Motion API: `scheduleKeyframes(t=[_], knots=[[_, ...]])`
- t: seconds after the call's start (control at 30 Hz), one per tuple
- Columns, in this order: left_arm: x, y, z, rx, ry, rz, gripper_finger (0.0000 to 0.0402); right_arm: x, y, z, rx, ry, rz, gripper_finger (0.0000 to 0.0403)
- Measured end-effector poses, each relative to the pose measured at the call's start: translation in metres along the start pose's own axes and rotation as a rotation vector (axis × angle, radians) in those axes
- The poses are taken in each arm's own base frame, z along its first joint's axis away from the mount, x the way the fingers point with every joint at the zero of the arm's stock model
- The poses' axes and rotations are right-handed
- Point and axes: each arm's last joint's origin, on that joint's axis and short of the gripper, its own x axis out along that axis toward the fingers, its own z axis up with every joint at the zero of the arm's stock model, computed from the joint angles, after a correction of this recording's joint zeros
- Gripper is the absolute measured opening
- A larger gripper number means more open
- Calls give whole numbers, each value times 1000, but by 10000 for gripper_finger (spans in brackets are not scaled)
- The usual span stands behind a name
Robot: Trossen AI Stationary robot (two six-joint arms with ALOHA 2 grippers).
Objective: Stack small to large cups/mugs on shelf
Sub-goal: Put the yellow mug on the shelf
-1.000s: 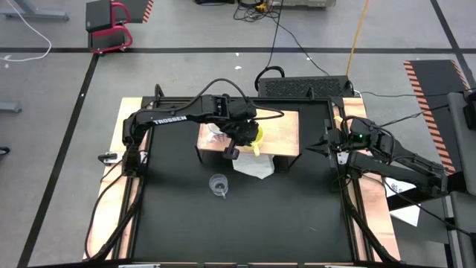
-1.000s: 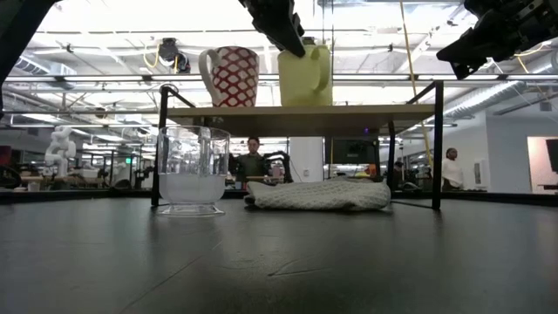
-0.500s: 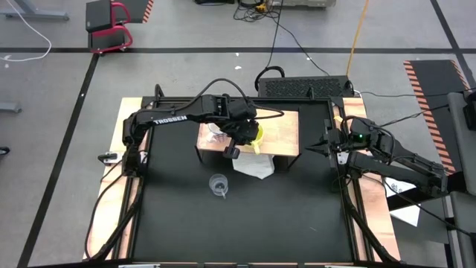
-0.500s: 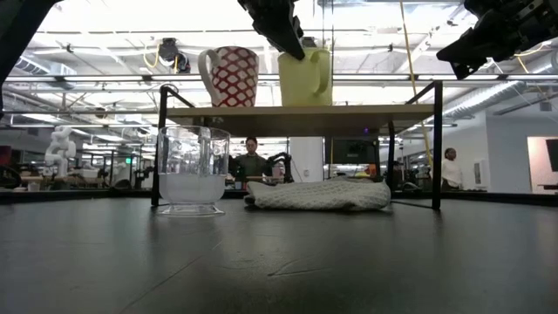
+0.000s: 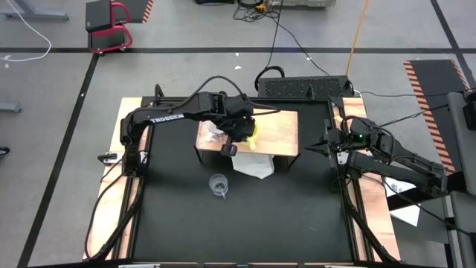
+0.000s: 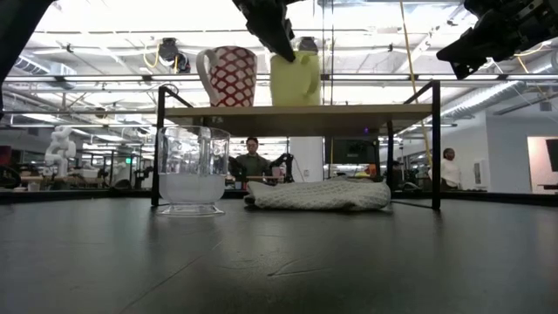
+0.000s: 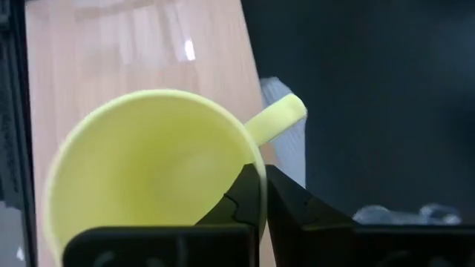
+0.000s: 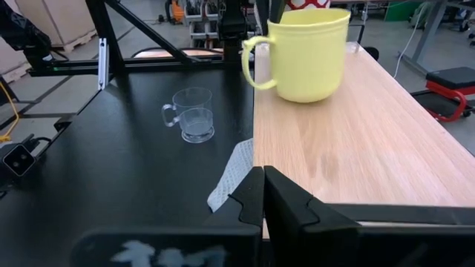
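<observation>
The yellow handled mug [image 6: 294,78] [image 8: 308,55] is upright on the light-wood shelf [image 6: 296,111] [image 5: 281,134], close beside the white mug with the red pattern [image 6: 228,76], which stands on the shelf by its base. My left gripper [image 7: 261,185] [image 5: 239,132] comes down over the yellow mug [image 7: 148,170] and is shut on it. The clear glass cup [image 5: 218,184] [image 6: 192,170] stands on the black table in front of the shelf. My right gripper [image 8: 263,189] [image 5: 327,145] waits shut near the table's right edge. My left gripper pinches the yellow mug's rim [image 7: 256,159] close to the handle [image 7: 278,119], one finger inside the mug and one outside. The fingers [image 6: 277,39] come from above, pointing down. The mug is upright, its base at the shelf top; whether it rests there or hangs just above it, I cannot tell.
A white cloth [image 5: 253,165] [image 6: 318,194] lies on the table, partly under the shelf's near edge. The shelf's black legs [image 6: 438,144] stand at its corners. Bare shelf top [image 8: 356,148] stretches toward the right of the yellow mug. People show in the room beyond.
My left gripper has moved toward the table's left, carrying the yellow mug along the shelf top toward the white mug. The mug stays upright and now stands nearer the white mug than before.
</observation>
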Motion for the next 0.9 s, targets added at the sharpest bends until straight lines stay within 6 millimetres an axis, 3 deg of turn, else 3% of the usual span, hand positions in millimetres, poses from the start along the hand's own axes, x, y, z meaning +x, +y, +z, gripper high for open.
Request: scheduleKeyframes(t=[0.5,0.73,0.9], knots=[[-11,-4,-2,-34,-6,-9,6,0,0,0,-1,-2,0,0],[-11,-4,-2,-32,-8,-13,48,0,0,0,-1,-2,0,0],[-12,-5,-1,-32,-2,-9,51,0,0,0,-1,-2,0,0]])
